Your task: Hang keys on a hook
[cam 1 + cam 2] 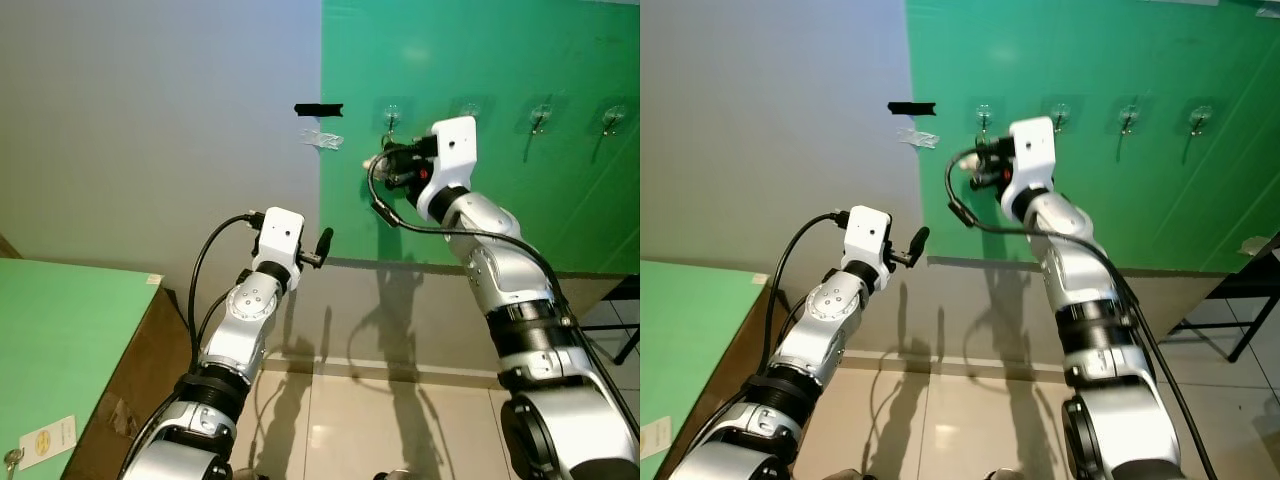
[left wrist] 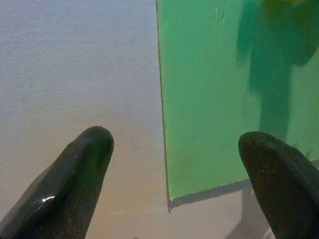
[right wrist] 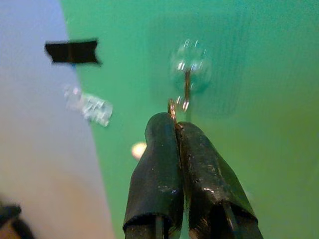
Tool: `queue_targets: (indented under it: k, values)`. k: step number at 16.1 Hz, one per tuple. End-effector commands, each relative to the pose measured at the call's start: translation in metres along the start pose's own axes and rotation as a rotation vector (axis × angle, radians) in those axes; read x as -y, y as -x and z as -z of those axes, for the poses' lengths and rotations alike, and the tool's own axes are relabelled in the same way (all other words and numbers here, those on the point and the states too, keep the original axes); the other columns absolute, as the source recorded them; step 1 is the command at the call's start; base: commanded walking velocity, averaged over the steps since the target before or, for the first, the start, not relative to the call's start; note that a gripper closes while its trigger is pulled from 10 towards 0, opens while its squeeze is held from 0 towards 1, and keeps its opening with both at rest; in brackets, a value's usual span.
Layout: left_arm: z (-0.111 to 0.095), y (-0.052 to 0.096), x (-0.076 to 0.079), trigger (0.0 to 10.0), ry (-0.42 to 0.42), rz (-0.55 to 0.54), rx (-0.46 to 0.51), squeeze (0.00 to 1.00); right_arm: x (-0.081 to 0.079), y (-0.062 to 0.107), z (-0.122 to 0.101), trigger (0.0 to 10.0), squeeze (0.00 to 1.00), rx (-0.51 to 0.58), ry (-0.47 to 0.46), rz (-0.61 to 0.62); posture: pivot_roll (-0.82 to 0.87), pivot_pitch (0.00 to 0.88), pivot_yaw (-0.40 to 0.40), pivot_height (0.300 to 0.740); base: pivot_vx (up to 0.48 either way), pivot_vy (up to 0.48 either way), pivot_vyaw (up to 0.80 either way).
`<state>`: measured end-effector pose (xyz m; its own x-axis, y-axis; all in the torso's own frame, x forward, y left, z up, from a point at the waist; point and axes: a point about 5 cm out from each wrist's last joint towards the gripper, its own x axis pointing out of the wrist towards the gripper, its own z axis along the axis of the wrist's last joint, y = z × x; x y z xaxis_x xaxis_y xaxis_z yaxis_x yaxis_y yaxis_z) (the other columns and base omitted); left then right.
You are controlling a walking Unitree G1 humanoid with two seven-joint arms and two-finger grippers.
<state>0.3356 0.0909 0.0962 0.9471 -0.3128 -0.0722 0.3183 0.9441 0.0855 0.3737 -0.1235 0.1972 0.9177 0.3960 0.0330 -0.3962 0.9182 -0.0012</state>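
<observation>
Green wall [image 1: 480, 200]: right hand [image 3: 174, 115] clamped on key ring [image 3: 171, 107] below hook [image 3: 187, 84]; misalignment risks missing it. Left hand [image 2: 174, 149] apart.

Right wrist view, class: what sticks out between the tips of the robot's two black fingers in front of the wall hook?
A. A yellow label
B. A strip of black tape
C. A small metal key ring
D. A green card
C: the right gripper is pinched shut on a small metal key ring, whose thin loop pokes out at the fingertips just below the clear wall hook on the green panel.
</observation>
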Motion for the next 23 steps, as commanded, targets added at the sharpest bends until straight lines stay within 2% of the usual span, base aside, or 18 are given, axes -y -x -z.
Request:
queue_targets:
  k: [1, 5, 9, 15, 19, 23]
  values:
    - [-0.003, 0.000, 0.000, 10.0, -0.007, -0.003, 0.009, 0.00, 0.003, -0.002, -0.008, 0.0, 0.00, 0.031, 0.017, 0.011, -0.12, 0.000, -0.010, 0.740, 0.000, 0.000, 0.00]
    - [-0.002, 0.000, 0.001, 10.0, -0.004, -0.004, 0.011, 0.00, 0.003, -0.008, -0.017, 0.0, 0.00, 0.063, 0.040, -0.011, -0.12, 0.000, -0.012, 0.740, 0.000, 0.000, 0.00]
    - [-0.003, 0.000, 0.001, 10.0, -0.005, -0.004, 0.011, 0.00, 0.007, -0.008, -0.017, 0.0, 0.00, 0.069, -0.002, 0.002, -0.12, 0.000, -0.009, 0.740, 0.000, 0.000, 0.00]
    - [-0.002, -0.001, 0.003, 10.0, -0.008, 0.005, 0.005, 0.00, -0.006, -0.005, -0.022, 0.0, 0.00, 0.088, -0.001, -0.106, -0.13, 0.000, -0.003, 0.740, 0.000, 0.000, 0.00]
    - [-0.001, 0.000, 0.004, 10.0, -0.008, 0.008, 0.003, 0.00, -0.009, -0.002, -0.024, 0.0, 0.00, 0.095, -0.039, -0.135, -0.13, 0.000, -0.003, 0.740, 0.000, 0.000, 0.00]
    - [-0.001, 0.000, 0.004, 10.0, -0.008, 0.007, 0.001, 0.00, -0.011, 0.004, -0.022, 0.0, 0.00, 0.089, -0.023, -0.140, -0.13, 0.000, -0.003, 0.740, 0.000, 0.000, 0.00]
